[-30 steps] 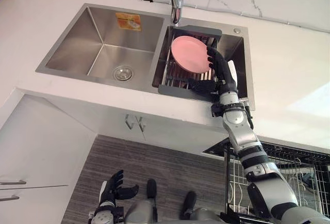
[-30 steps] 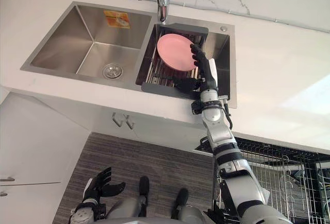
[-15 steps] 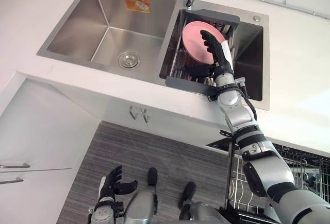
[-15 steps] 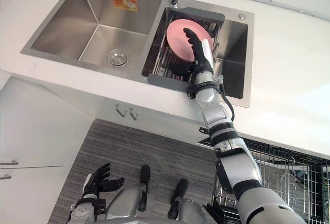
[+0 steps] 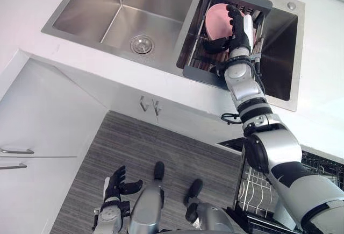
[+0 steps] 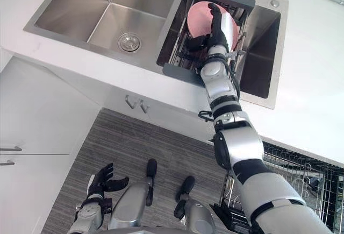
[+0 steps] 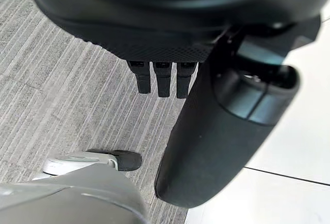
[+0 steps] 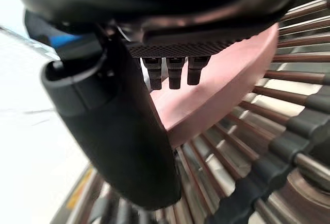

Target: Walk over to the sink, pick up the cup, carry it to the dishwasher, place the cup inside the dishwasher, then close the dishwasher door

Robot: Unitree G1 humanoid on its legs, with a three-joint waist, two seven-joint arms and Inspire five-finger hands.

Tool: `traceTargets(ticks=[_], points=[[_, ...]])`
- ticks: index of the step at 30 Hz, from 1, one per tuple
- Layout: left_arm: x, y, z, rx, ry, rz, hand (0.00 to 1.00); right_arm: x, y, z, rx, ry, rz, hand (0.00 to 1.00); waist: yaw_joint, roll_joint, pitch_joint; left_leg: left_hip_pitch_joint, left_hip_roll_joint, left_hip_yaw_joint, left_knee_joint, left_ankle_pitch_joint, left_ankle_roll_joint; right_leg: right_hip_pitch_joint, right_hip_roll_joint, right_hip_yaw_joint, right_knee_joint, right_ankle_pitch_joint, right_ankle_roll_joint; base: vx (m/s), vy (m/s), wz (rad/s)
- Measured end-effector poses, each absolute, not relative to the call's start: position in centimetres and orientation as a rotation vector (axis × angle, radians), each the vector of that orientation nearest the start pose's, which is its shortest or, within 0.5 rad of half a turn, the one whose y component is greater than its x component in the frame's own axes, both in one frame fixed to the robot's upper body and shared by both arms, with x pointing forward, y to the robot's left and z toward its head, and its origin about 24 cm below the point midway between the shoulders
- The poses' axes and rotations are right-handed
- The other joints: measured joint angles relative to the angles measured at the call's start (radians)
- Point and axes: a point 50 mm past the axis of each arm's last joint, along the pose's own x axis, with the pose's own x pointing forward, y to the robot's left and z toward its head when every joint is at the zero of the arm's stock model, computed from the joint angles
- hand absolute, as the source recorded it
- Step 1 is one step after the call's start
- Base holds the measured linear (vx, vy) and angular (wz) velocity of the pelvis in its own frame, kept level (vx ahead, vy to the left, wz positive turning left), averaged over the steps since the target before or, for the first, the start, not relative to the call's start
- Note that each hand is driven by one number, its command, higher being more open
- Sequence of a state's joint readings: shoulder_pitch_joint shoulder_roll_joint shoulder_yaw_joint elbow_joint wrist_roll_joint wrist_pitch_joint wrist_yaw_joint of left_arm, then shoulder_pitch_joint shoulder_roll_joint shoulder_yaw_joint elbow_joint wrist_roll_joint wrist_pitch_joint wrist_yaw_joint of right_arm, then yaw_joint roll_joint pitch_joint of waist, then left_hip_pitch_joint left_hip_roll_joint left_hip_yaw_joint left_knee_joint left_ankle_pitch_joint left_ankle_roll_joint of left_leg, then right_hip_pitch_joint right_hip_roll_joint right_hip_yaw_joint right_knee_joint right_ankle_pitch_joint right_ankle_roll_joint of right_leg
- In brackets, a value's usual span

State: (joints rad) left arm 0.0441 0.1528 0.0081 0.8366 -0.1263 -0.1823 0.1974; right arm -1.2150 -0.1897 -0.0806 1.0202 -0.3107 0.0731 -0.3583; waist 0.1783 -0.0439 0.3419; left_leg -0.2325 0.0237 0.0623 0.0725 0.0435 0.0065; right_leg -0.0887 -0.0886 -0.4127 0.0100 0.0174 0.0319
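Right hand (image 5: 239, 34): reaches into the right basin of the sink (image 5: 97, 27). It is open, with straight fingers (image 8: 175, 73) laid on the face of a pink plate (image 5: 217, 19) and the thumb (image 8: 124, 131) spread apart near the plate's lower rim. No closed grip is seen.

Plate: lies nearly flat in the dish rack (image 5: 207, 76), directly under the right hand's fingers.

Left hand (image 5: 115, 189): hangs low over the floor, fingers loosely spread, holding nothing.
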Motion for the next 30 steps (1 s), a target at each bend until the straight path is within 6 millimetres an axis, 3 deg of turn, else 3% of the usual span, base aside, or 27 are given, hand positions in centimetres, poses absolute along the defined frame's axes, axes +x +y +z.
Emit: traceTargets(ticks=[7, 19, 25, 30], points=[[18.0, 20.8, -11.0, 0.095, 0.643, 0.289, 0.9, 42.6, -14.3, 24.3, -0.483, -0.237, -0.377, 0.3, -0.001, -0.001, 0.02, -0.004, 0.001, -0.007, 0.006, 0.0, 0.0, -0.001, 0.0, -0.005, 0.008, -0.002, -0.002, -0.01, 0.008, 0.02], [18.5, 20.3, -11.1, 0.061, 0.642, 0.305, 0.9, 41.8, -14.1, 26.0, -0.457, -0.365, -0.374, 0.3, -0.014, -0.006, 0.032, -0.004, 0.002, 0.015, 0.005, -0.002, 0.0, -0.013, -0.002, 0.012, 0.011, -0.002, -0.002, 0.02, 0.011, -0.04], [18.2, 20.1, -11.2, 0.055, 0.648, 0.301, 0.9, 38.7, -14.9, 25.2, -0.422, -0.523, -0.395, 0.3, -0.039, -0.007, 0.032, 0.005, 0.004, 0.036, 0.005, -0.014, -0.001, -0.015, -0.002, 0.034, 0.012, -0.002, -0.001, 0.04, 0.012, -0.1], [17.5, 20.3, -11.4, 0.073, 0.658, 0.28, 0.9, 35.4, -15.1, 23.1, -0.441, -0.611, -0.384, 0.3, -0.076, -0.012, 0.028, 0.043, 0.005, 0.058, -0.002, -0.026, -0.001, 0.009, -0.003, 0.056, 0.009, -0.004, 0.001, 0.05, 0.013, -0.12]])
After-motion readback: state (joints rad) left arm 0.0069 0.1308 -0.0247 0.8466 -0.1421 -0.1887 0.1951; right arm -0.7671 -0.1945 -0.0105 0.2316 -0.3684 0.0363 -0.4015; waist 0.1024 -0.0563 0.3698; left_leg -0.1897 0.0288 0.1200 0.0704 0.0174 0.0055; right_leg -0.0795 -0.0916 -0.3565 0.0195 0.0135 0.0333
